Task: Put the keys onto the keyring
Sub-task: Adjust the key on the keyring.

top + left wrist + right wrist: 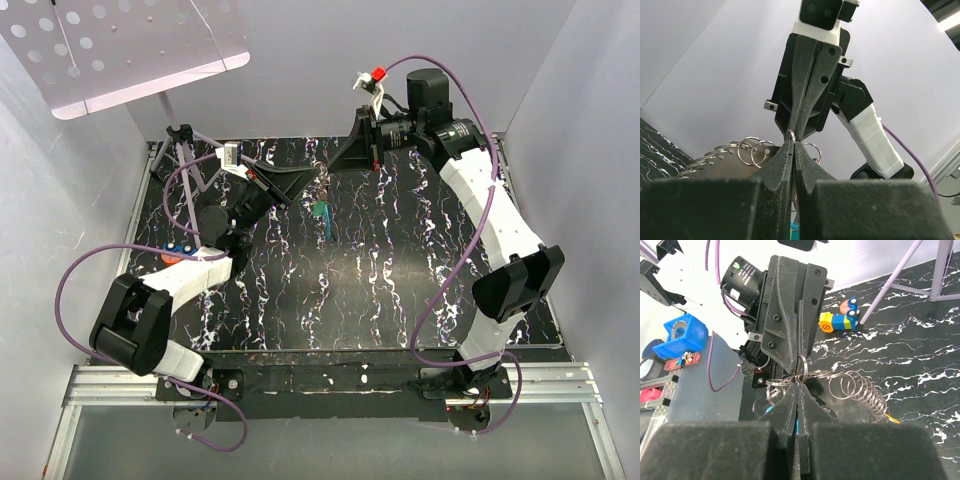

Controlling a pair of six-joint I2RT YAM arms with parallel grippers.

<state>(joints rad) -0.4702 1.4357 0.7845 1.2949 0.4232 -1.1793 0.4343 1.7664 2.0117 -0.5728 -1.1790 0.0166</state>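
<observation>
Keyring is being pinched in mid-air over the far middle of the table, between two grippers meeting tip to tip. Left gripper and right gripper are both being clamped fully onto it. Keys are being dangled just beneath.

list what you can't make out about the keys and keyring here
- top view: keys are a tiny teal-and-blue cluster; their number and whether they are threaded can't be told.
- left wrist: left pincer fingers hide the keys, all but a teal sliver.
- right wrist: right pincer covers where it meets the keyring; which loop it pinches is hidden.
</observation>
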